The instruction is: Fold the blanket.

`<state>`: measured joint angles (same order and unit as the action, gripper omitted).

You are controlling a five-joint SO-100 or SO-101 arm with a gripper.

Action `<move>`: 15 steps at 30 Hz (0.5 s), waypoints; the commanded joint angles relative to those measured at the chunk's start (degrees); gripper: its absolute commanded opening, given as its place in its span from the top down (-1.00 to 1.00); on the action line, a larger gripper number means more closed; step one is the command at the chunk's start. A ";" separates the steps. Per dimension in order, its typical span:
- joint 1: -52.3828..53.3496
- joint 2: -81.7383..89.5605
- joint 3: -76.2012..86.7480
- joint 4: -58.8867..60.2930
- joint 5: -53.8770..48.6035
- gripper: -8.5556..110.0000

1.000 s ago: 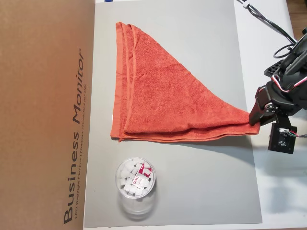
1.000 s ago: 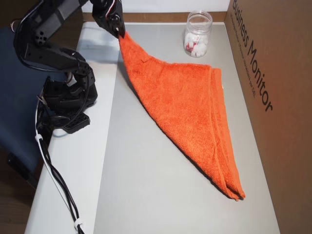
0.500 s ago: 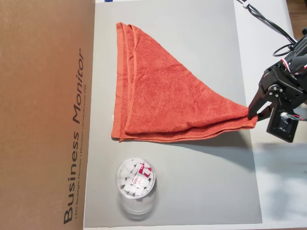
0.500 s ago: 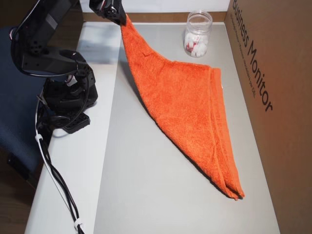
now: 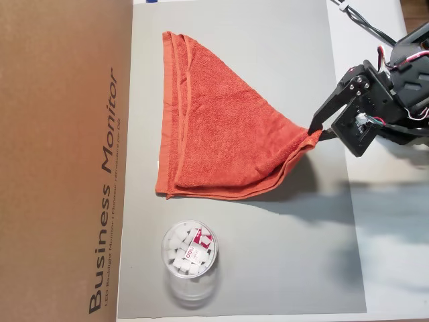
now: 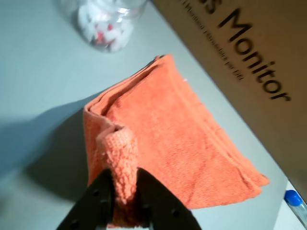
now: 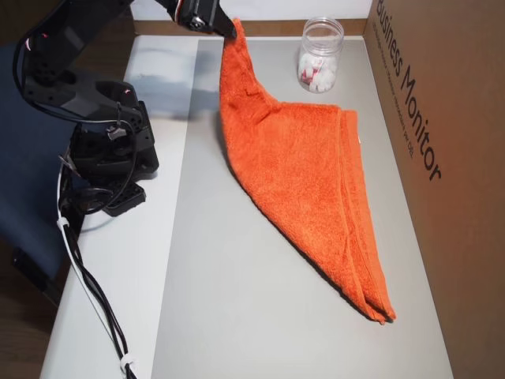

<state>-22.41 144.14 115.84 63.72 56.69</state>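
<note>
The orange-red blanket (image 5: 221, 134) lies on the grey mat (image 5: 281, 255), folded into a triangle with its hemmed edge next to the cardboard box. My gripper (image 5: 316, 131) is shut on the triangle's pointed corner and holds it up off the mat, so the cloth curls beneath it. In the other overhead view the gripper (image 7: 234, 31) hangs at the top with the blanket (image 7: 308, 174) draping down from it. The wrist view shows my gripper (image 6: 123, 191) pinching a bunched corner of the blanket (image 6: 182, 139).
A clear tub (image 5: 190, 251) of small white pieces stands on the mat near the blanket's lower corner. A big cardboard box (image 5: 60, 161) marked "Business Monitor" borders the mat. The arm's base (image 7: 110, 158) and cables (image 7: 87, 292) sit on the white table beside the mat.
The gripper has risen and carried the pinched corner inward over the mat toward the box. The blanket's point is now lifted and curled instead of stretched flat.
</note>
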 commanded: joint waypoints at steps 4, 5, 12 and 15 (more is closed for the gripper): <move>4.13 -7.29 -13.18 -1.58 1.49 0.86; 5.01 -9.23 -15.47 -1.58 2.46 0.86; 13.62 -20.57 -27.42 -1.67 3.34 0.86; 17.31 -23.38 -30.23 -1.67 3.43 0.86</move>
<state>-7.73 121.99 89.91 63.19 59.85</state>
